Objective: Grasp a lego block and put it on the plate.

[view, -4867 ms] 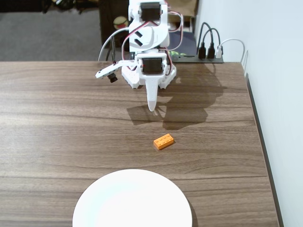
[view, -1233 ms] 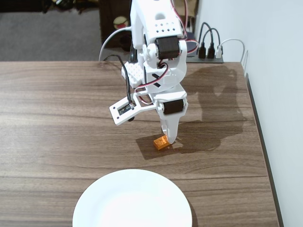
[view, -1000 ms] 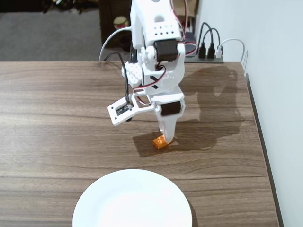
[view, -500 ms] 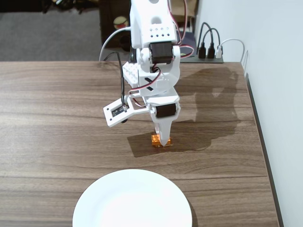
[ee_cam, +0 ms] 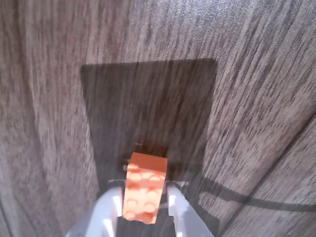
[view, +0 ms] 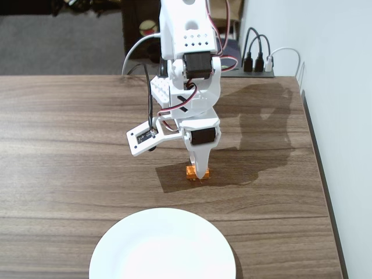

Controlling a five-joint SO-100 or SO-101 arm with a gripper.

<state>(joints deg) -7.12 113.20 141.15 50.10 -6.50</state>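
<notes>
The orange lego block lies on the wooden table, a little beyond the plate. In the wrist view the block sits studs up between my two white fingers, which press close against its long sides. My gripper points straight down and is shut on the block at table level. The white plate lies at the near edge of the table, below the gripper in the fixed view, with nothing on it. The plate is out of the wrist view.
The arm's base stands at the far edge of the table. A power strip with plugs lies at the far right corner. The table's right edge runs along a white wall.
</notes>
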